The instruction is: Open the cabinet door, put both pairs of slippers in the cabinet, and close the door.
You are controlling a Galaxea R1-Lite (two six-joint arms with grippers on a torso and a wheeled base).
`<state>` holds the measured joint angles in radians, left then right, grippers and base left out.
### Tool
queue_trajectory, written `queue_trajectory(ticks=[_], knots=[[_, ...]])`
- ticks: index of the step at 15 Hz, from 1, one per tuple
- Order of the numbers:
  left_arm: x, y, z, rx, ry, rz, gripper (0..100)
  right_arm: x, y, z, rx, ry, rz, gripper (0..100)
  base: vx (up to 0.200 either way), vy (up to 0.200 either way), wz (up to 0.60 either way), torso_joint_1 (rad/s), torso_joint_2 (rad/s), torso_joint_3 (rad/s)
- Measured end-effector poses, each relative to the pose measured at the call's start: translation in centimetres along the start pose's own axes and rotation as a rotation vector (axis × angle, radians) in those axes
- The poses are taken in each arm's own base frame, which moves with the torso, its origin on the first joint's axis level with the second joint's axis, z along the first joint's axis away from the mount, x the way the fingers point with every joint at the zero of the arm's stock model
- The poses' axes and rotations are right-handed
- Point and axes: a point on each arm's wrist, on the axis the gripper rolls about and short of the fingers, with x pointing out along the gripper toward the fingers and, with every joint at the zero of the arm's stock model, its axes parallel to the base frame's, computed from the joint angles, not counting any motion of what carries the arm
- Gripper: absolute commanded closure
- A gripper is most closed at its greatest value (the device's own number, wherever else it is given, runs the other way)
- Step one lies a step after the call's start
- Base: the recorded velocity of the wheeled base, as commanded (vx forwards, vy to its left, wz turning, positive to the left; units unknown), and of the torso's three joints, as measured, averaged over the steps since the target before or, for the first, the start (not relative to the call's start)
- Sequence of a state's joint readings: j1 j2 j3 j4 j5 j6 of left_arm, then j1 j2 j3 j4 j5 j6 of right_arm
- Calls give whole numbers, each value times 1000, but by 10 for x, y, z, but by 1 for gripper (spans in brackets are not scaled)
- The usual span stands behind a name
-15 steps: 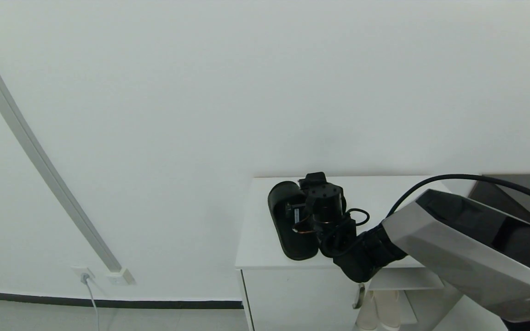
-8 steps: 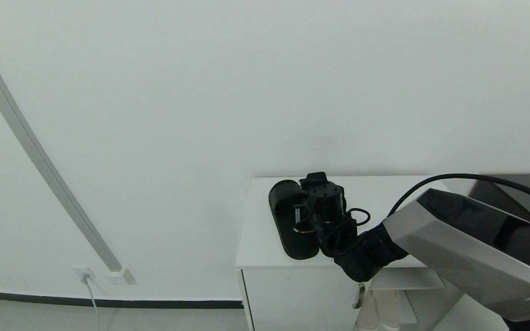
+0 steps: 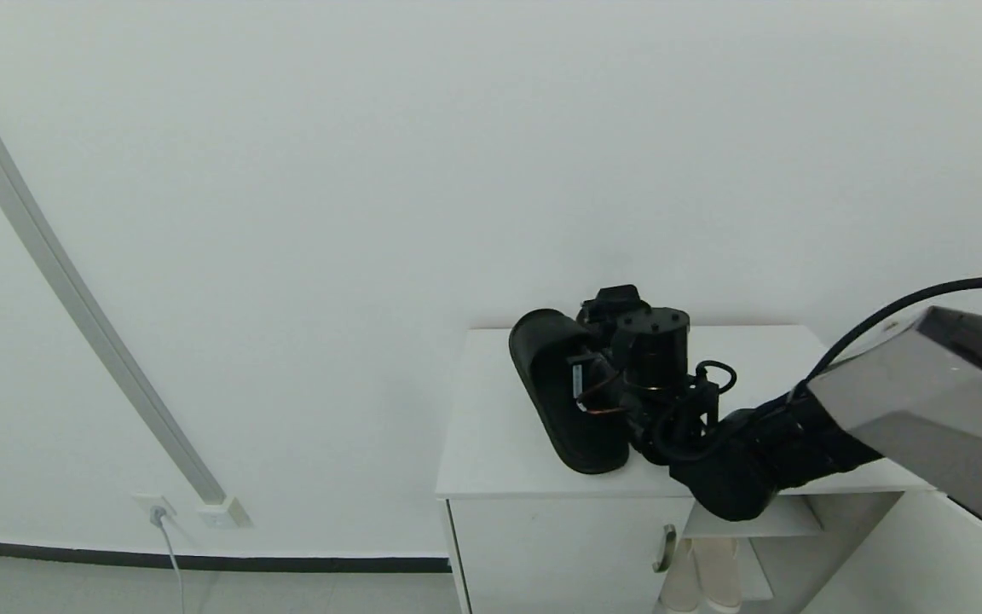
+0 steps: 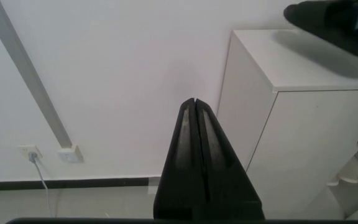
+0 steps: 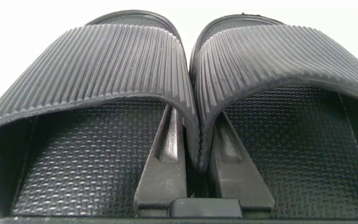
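1. The right end effector (image 5: pixel 190 158) is clenched on the black slippers (image 3: pixel 563 401). Both fingers are tucked in under the ribbed straps and pinch the two inner strap walls together, so the pair hangs as one bundle.
2. In the head view the black pair is roughly level, soles facing down. It sits over the left half of the white cabinet (image 3: pixel 491 443) top.
3. From the left wrist view there's a shadow on the cabinet top right under the slippers, so they look to be just above the surface rather than resting on it. I can't be 100% sure on that though.
4. The left end effector (image 4: pixel 194 149) is pressed fully together with nothing between the fingers. It's low and off to the cabinet's left side, well apart from the slippers.
5. The cabinet's right compartment is open. You can see a shelf (image 3: pixel 751 518), and under it a pale pair of slippers (image 3: pixel 700 580) standing side by side.
6. The white panel at the lower right looks like the swung-out door (image 3: pixel 892 563).
7. The left front panel is flush, with a metal handle (image 3: pixel 668 547) at its right edge.
8. Background stuff: a grey conduit strip (image 3: pixel 73 290) runs diagonally down the wall to a wall socket (image 3: pixel 154 510) that has a cable plugged in.
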<state>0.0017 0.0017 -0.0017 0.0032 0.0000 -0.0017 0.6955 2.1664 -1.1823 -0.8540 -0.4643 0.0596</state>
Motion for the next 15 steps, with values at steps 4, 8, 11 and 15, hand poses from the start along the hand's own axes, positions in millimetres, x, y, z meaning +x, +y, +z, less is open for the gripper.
queue_trajectory(ticks=[4, 8, 11, 15], knots=[[0, 0, 0, 2, 0, 0, 100, -60, -15, 22, -13, 19, 111, 100, 0, 0, 0, 0, 0, 0], [0, 0, 0, 4, 0, 0, 100, -117, -22, 42, -37, 68, 239, 100, 0, 0, 0, 0, 0, 0], [0, 0, 0, 2, 0, -1, 100, -148, -26, 53, -34, 72, 312, 100, 0, 0, 0, 0, 0, 0], [0, 0, 0, 1, 0, 0, 100, -164, -34, 57, -17, 62, 337, 100, 0, 0, 0, 0, 0, 0]])
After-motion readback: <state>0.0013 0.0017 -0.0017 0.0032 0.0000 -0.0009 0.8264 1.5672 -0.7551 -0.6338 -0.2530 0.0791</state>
